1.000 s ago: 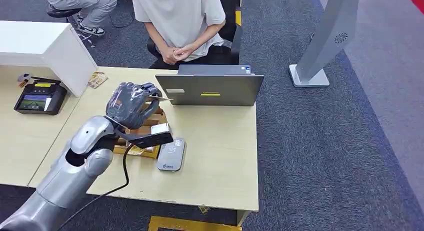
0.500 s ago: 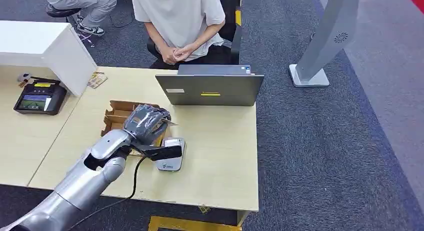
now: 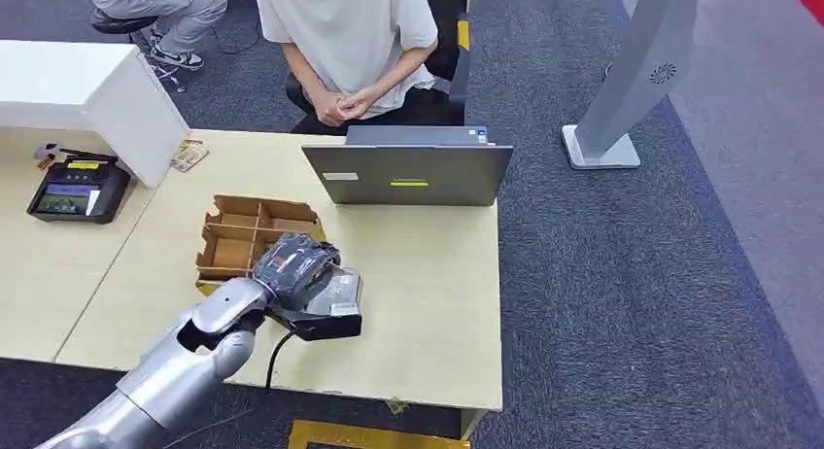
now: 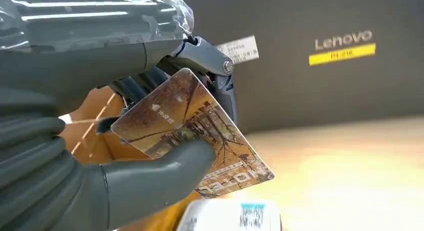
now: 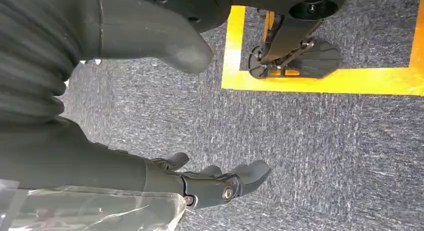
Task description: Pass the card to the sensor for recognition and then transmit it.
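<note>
My left hand (image 3: pixel 294 265) hovers low over the grey card sensor (image 3: pixel 342 291) near the table's front, covering most of it. It pinches a brown printed card (image 4: pixel 192 128) between thumb and fingers (image 4: pixel 150 183), held just above the sensor's white top (image 4: pixel 230 216). My right hand (image 5: pixel 165 181) hangs above the carpet, fingers spread, holding nothing.
A divided cardboard tray (image 3: pixel 243 237) lies just left of the sensor. A grey laptop (image 3: pixel 408 172) stands behind it, a person (image 3: pixel 345 41) seated beyond. A black terminal (image 3: pixel 76 191) and white box (image 3: pixel 87 94) sit at far left. A grey kiosk stand (image 3: pixel 632 80) is on the carpet.
My left hand has come down and toward the table's front with the card, from above the cardboard tray to just over the sensor. The tray is now mostly uncovered.
</note>
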### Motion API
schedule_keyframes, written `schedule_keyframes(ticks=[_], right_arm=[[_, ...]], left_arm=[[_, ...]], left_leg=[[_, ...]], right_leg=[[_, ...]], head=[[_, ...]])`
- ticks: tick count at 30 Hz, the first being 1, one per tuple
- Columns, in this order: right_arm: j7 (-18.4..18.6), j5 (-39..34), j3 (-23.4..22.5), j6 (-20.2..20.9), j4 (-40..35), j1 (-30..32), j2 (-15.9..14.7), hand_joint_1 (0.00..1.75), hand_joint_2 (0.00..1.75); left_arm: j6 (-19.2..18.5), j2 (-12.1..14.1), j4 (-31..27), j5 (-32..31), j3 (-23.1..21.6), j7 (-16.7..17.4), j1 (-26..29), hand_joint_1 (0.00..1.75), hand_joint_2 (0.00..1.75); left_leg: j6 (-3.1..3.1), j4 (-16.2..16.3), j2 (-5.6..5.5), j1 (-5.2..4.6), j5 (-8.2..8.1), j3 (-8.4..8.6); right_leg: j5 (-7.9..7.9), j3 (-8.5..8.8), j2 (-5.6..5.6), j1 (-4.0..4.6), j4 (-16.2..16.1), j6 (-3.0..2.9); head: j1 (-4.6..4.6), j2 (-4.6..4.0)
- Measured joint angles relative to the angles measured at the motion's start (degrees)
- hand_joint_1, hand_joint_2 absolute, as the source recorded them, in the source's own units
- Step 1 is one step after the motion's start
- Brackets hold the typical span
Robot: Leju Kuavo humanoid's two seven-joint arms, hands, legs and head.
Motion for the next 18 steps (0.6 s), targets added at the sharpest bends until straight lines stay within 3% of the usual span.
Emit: schedule_keyframes(ticks=[7, 18], right_arm=[[0.2, 0.1, 0.0, 0.0, 0.1, 0.0, 0.0, 0.00, 1.75], [0.2, 0.2, 0.0, 0.0, 0.2, 0.1, 0.0, 0.00, 1.75]], left_arm=[[-1.3, 0.2, 0.2, -1.2, -1.0, 1.8, 0.6, 1.75, 1.75], [-1.5, 0.3, 0.5, -1.2, -1.0, 1.9, 1.0, 1.75, 1.75]], left_leg=[[0.00, 0.0, 0.00, 0.00, 0.00, 0.00], [0.00, 0.0, 0.00, 0.00, 0.00, 0.00]], right_leg=[[0.00, 0.00, 0.00, 0.00, 0.0, 0.00], [0.00, 0.00, 0.00, 0.00, 0.0, 0.00]], head=[[0.00, 0.00], [0.00, 0.00]])
